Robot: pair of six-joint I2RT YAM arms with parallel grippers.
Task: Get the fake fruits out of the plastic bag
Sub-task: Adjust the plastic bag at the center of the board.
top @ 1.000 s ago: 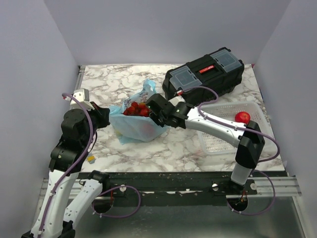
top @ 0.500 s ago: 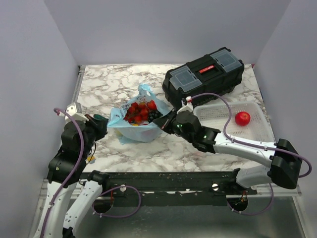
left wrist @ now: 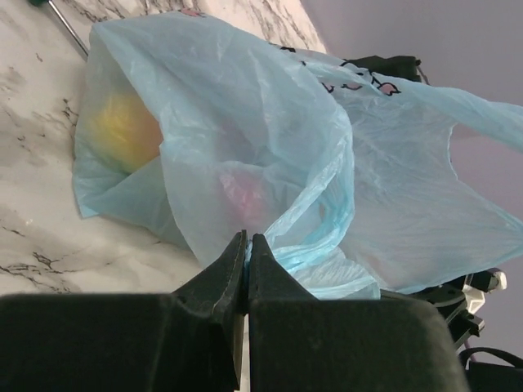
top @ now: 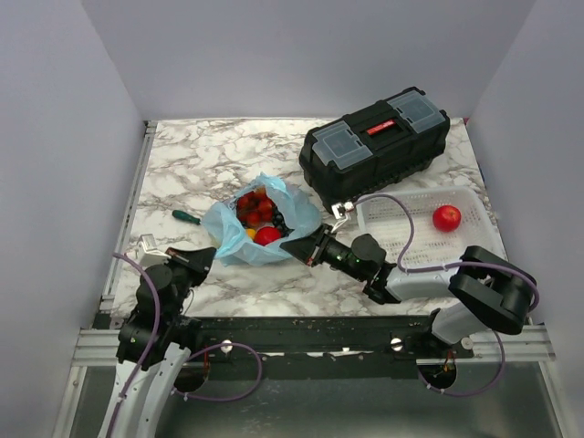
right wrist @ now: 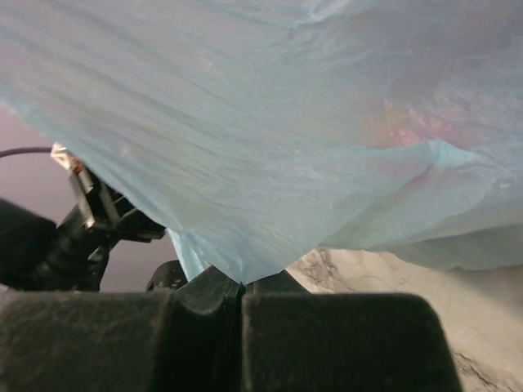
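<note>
Toward nine o'clock from the middle of the marble table [top: 219, 160], the plastic bag [top: 233, 239] lies slumped with its mouth open upward. The fake fruits [top: 258, 210] are heaped inside it: several red ones, something dark among them, and one round red fruit [top: 267, 235] at the six o'clock side of the opening.

The left gripper [left wrist: 247, 243] comes in low at the bag's eight o'clock. Its jaws are pressed together, and a fold of the blue film is pinched between their tips. Through the film its wrist camera shows a yellow-orange fruit [left wrist: 122, 131] at the bag's near end and a pinkish-red blur deeper in (too hazy to name).

The right gripper [right wrist: 241, 287] reaches in at the bag's four o'clock. Its jaws are likewise closed tight, with a corner of the bag's edge nipped between them. A reddish shape shows faintly through the plastic above it.

A white mesh basket [top: 401, 260] sits at three o'clock from the bag, holding a single red fruit [top: 446, 217] apart from the rest. A black toolbox [top: 374, 141] stands at the bag's one o'clock, just beside the basket's far edge. A green-handled screwdriver [top: 187, 216] lies on the marble at the bag's nine o'clock, its shaft running in under the film.
</note>
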